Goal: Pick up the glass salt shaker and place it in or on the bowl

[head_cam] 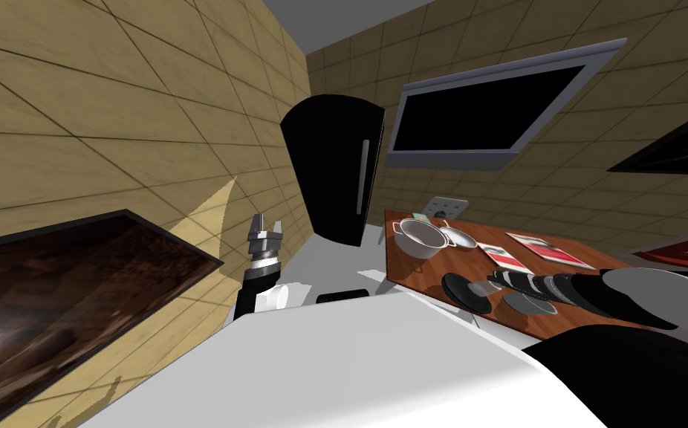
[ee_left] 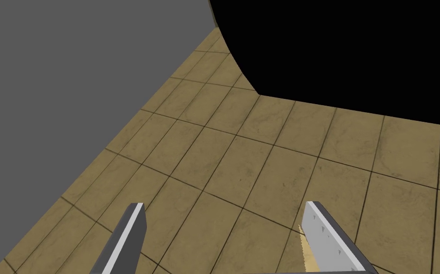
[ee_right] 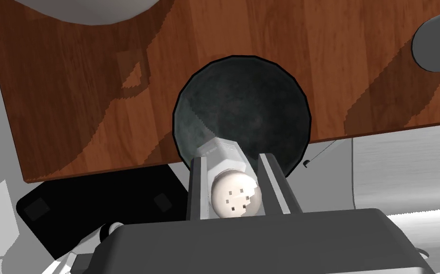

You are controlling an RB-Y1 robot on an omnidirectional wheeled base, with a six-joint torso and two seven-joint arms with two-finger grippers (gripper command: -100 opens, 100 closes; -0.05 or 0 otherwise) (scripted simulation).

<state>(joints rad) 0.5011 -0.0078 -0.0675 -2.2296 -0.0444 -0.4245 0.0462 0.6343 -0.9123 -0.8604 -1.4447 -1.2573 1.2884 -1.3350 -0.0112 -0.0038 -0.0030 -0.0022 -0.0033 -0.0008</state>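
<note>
**Salt shaker clamped above the dark bowl**

A tall black refrigerator [head_cam: 335,171] stands at the far wall, just left of the brown wooden table [head_cam: 424,271]. A white two-handled pot [head_cam: 420,236] sits on the table's far left part. A shallow grey dish [head_cam: 460,238] is just beside it on the right, and a red and white magazine [head_cam: 504,256] lies flat further right.

The dark round bowl [ee_right: 243,95] rests at the table's near edge, well apart from the pot. The right gripper [ee_right: 232,159] reaches in from the right and hangs over the bowl's near rim. Its two fingers press the sides of the salt shaker [ee_right: 235,195].

The shaker has a pale body and lies lengthwise between the fingers. Its rounded, perforated cap faces the gripper's dark body, and its other end points out over the bowl. I cannot tell whether the shaker touches the bowl.

The left gripper [head_cam: 267,223] is raised on the left, near the tiled wall and well apart from the table, with its fingers spread wide.
</note>
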